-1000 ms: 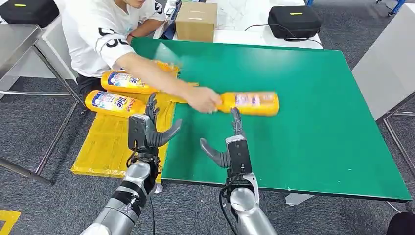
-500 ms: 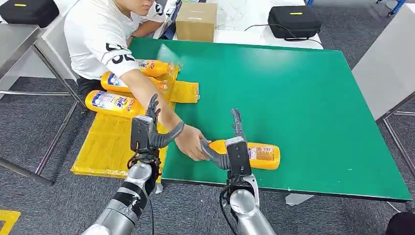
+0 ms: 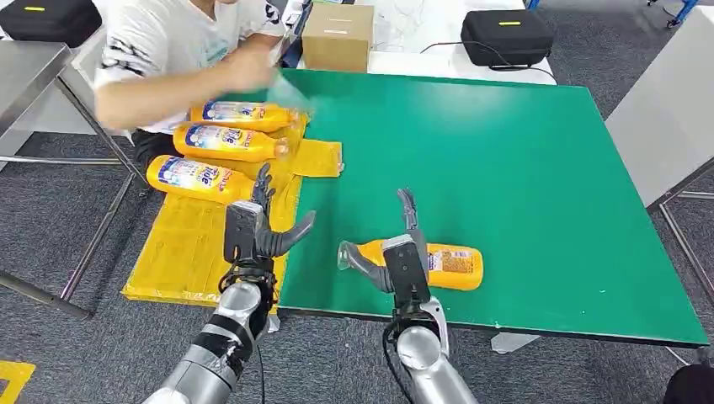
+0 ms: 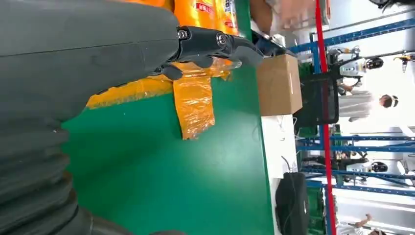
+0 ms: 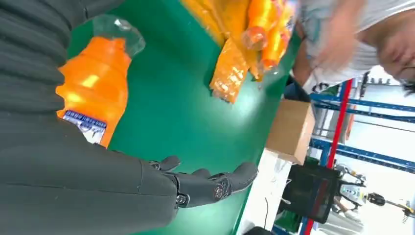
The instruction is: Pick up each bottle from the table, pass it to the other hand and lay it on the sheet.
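A: Item, one orange bottle (image 3: 446, 267), lying on its side on the green desk (image 3: 539, 168) near the front edge, clear cap toward our left. How do we rate it?

B: Full by the look, so fairly heavy; smooth plastic, likely slippery, gives a little. We'd grip the labelled middle.

A: Right hand (image 3: 402, 252)?

B: Hovering over the neck end, fingers (image 5: 215, 183) spread, holding nothing.

A: Left hand (image 3: 253, 225)?

B: Raised at the desk's left edge above the yellow sheet (image 3: 198, 244), fingers apart, empty.
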